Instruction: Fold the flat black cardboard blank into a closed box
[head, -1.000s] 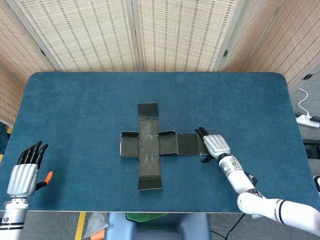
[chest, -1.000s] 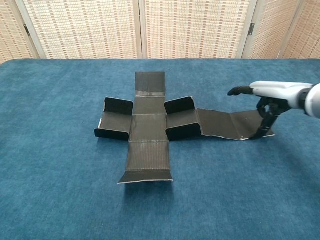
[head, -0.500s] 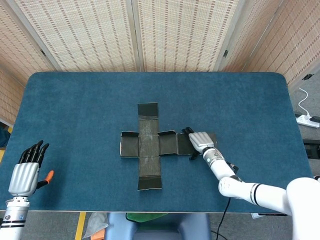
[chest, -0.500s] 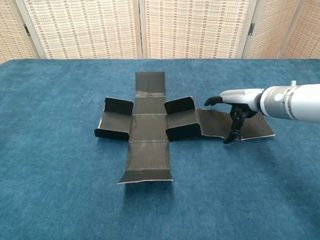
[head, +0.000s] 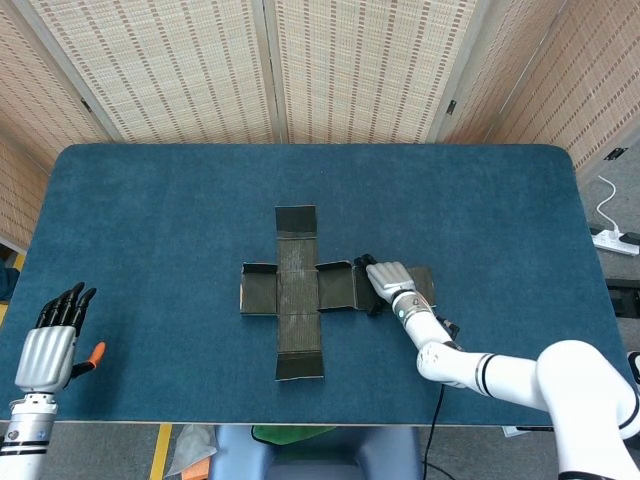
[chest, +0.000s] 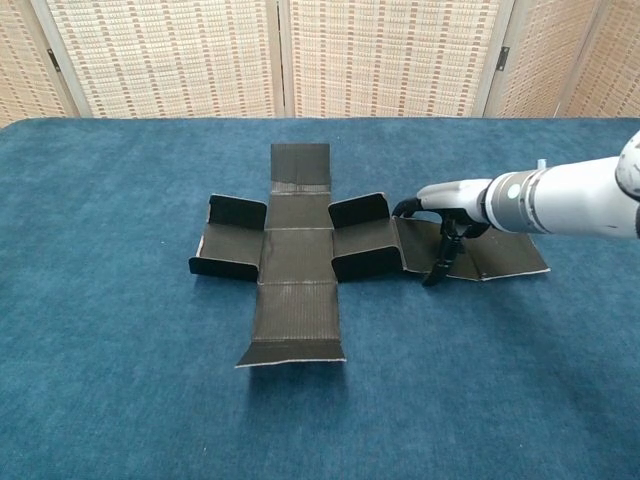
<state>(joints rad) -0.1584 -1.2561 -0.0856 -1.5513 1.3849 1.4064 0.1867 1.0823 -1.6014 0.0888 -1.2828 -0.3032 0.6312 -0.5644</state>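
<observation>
Blank (head: 298, 292) lies flat, cross-shaped, at mid-table (head: 150, 220), its long right-hand strip running out beneath the right hand (head: 388, 282). Right hand sits over that strip, palm down, fingers (chest: 408, 206) reaching toward the centre panels and thumb (chest: 440, 263) pointing down to the near edge of the strip; whether it grips or only rests on the cardboard cannot be told. Compared with one second ago, this hand has travelled along the strip from its far end to a point just beside the raised side flaps (chest: 358, 209), leaving the outer end of the strip uncovered behind it. Blank itself shows no change of position or fold. Left hand (head: 50, 345) is well apart from the blank at the near left table edge, fingers straight and together, grasping nothing, unchanged.
</observation>
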